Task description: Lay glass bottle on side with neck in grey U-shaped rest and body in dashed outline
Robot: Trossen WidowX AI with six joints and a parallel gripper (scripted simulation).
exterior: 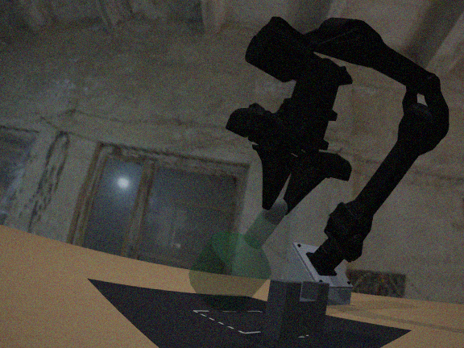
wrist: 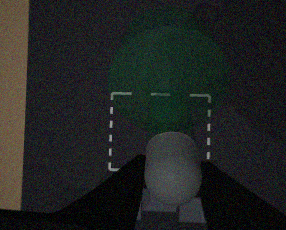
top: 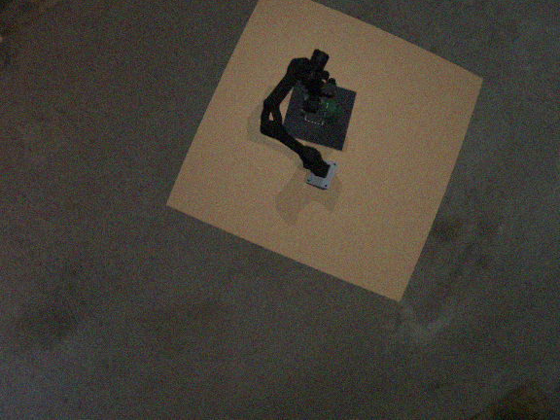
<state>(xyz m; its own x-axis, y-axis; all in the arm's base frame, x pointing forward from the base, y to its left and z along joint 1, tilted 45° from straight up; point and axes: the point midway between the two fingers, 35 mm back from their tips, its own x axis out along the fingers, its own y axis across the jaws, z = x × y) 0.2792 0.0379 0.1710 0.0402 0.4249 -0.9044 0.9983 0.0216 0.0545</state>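
Above the dark mat [top: 346, 131] [exterior: 133, 306] [wrist: 65, 125], tilted green bottle [top: 331, 111] [exterior: 231, 263] [wrist: 167, 65], neck gripped, base apparently raised.

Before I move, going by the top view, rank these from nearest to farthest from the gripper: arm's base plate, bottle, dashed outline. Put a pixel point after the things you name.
1. Bottle [top: 331, 109] [exterior: 238, 263] [wrist: 167, 70]: neck in the gripper [top: 311, 107] [exterior: 277, 209] [wrist: 172, 166], body to its right in that view.
2. Dashed outline [top: 314, 122] [exterior: 251, 332] [wrist: 200, 95]: on the dark mat [top: 335, 138] [exterior: 137, 302] [wrist: 65, 130], just below.
3. Base plate [top: 325, 185] [exterior: 342, 283]: farther down, off the mat.
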